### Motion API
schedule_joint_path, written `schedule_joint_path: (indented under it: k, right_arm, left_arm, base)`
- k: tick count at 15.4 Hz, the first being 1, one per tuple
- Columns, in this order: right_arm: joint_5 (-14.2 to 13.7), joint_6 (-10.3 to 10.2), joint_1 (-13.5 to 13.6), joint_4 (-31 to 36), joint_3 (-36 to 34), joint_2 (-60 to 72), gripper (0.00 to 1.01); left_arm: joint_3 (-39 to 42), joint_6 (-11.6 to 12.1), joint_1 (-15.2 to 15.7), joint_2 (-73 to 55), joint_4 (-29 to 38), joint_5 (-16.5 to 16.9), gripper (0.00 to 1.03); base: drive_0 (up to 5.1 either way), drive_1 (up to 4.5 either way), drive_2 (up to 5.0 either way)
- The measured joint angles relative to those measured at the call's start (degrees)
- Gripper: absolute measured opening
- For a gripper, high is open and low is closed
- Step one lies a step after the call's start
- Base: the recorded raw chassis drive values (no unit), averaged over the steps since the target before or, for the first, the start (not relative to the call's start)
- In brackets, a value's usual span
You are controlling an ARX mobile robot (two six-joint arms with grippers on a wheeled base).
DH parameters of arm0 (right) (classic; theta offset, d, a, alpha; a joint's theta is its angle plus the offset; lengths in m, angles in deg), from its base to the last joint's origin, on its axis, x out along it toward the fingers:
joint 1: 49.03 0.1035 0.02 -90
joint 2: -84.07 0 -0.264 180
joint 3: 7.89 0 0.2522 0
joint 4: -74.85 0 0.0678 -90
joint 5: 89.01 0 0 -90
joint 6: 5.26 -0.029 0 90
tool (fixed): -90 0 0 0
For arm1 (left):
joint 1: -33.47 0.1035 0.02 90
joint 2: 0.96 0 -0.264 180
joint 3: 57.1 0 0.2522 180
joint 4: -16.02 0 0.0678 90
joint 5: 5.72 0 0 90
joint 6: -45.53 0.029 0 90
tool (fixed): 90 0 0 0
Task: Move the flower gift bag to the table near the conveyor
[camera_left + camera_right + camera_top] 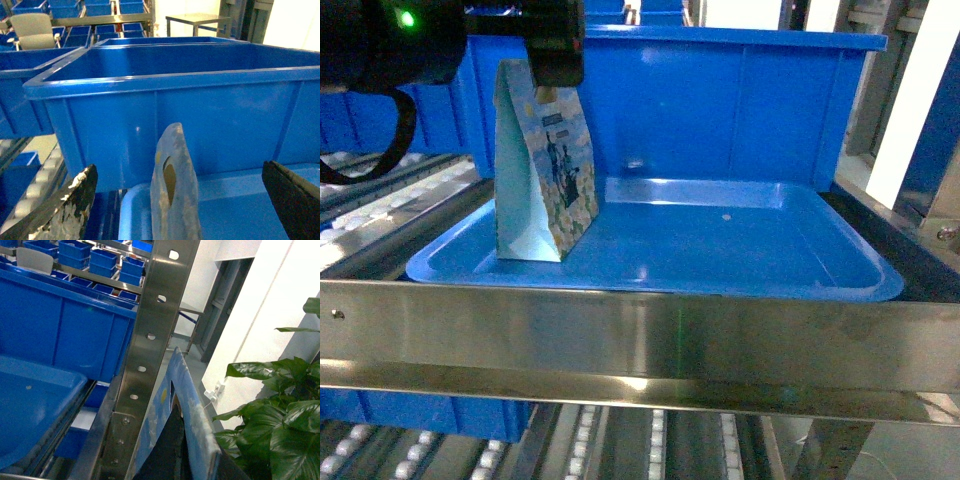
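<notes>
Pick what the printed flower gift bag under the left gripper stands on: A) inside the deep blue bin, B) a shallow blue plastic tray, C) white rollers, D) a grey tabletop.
B: the printed flower gift bag stands upright on the shallow blue plastic tray.

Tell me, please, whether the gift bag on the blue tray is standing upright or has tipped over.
Upright. In the head view the gift bag stands on its base on the blue tray, its top directly below the left tool.

The bag (545,170) shows a dark flower print on pale blue and yellow, with a plain light-blue side. Tray (740,255) and bin (740,110) are blue; the rail (640,340) is silver.
</notes>
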Motion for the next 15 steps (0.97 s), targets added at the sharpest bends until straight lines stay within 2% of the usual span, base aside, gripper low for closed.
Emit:
schedule_joint_path:
  k: [3,7,9,12,15]
  right_arm:
    - [0.0,0.0,0.0,0.0,0.0,0.0,0.02]
    - [0.0,0.0,0.0,0.0,0.0,0.0,0.02]
    - [0.0,0.0,0.0,0.0,0.0,0.0,0.02]
    - [0.0,0.0,0.0,0.0,0.0,0.0,0.02]
    - [0.0,0.0,0.0,0.0,0.0,0.0,0.02]
  left_arm:
    - [-0.7,0.5,-1.2,-3.6,-0.9,-0.8,0.98]
    - [-2.5,0.3,-1.4,-3.8,-0.6,-1.1,0.98]
    - [-2.6,-1.0,-1.2,-4.1,-2.9,0.0,0.98]
    - [-2.7,-1.4,-1.0,-4.6,-1.9,-0.1,0.98]
    - [-2.7,-1.7,-0.9,-4.7,-1.7,-0.9,0.53]
  base:
    - [0.0,0.00,0.0]
    - [0.0,0.00,0.0]
    - [0.0,0.00,0.0]
    - [0.0,0.00,0.0]
    - [0.0,0.00,0.0]
